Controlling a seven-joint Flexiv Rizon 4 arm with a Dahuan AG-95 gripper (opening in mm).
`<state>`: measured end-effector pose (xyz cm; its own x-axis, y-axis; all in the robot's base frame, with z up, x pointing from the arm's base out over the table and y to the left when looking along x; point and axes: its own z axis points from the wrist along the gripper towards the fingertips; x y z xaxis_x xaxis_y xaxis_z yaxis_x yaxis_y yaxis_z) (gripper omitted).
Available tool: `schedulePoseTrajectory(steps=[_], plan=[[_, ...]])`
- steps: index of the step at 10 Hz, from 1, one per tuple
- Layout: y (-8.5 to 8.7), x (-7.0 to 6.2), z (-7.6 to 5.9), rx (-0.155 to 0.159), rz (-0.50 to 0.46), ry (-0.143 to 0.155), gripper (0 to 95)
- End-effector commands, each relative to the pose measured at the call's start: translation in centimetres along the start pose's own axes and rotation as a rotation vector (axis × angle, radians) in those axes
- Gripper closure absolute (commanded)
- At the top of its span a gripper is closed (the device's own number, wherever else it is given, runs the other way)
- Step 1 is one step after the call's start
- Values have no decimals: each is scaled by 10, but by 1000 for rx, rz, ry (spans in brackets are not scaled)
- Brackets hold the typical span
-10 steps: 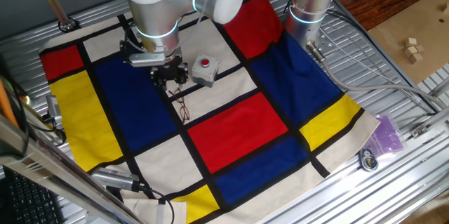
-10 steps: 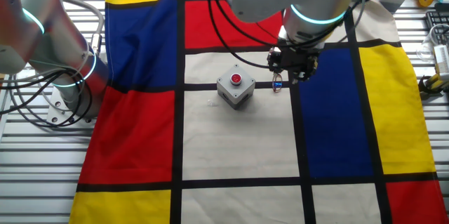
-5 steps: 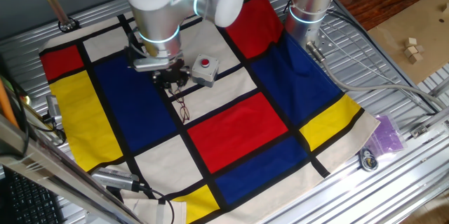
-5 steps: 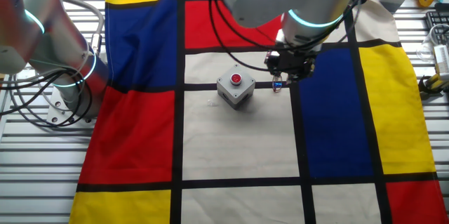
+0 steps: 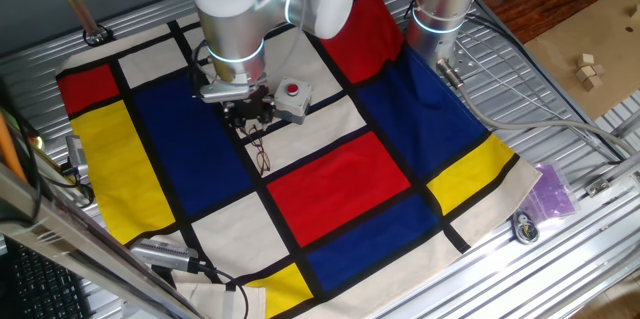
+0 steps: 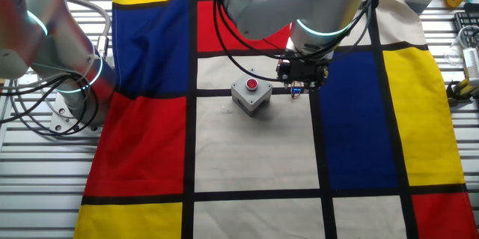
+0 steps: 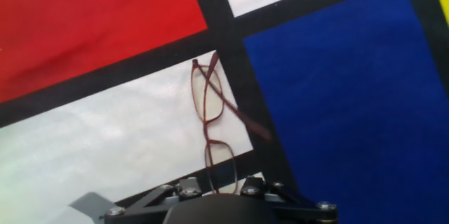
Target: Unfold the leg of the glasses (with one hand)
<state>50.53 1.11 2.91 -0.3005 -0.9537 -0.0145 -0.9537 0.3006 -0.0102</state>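
The glasses (image 7: 208,104), thin and reddish-brown with oval lenses, lie on the white square of the checked cloth along a black stripe. The leg (image 7: 242,115) crosses one lens and sticks out at an angle over the black stripe towards the blue square. My gripper (image 5: 250,119) hangs low over the end of the glasses (image 5: 262,154) nearest the button box. In the hand view both its fingers show at the bottom edge, either side of the near end of the frame. The gripper (image 6: 299,82) blocks the glasses in the other fixed view.
A grey box with a red button (image 5: 291,99) stands right beside the gripper, also seen as the grey box (image 6: 251,94). A second arm's base (image 5: 440,9) stands at the cloth's far edge. A purple bag (image 5: 553,191) lies off the cloth on the metal table.
The arm has shifted sideways towards the button box, bringing the gripper closer to the near end of the glasses. The glasses look unmoved.
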Motion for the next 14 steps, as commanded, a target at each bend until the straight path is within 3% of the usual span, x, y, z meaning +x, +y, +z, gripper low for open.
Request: schedulePoseTrajectory(steps=[1, 5, 14], plan=[[1, -2, 2, 4, 1, -1, 760], [2, -3, 9, 9, 2, -5, 760], [4, -3, 12, 14, 11, -3, 760]])
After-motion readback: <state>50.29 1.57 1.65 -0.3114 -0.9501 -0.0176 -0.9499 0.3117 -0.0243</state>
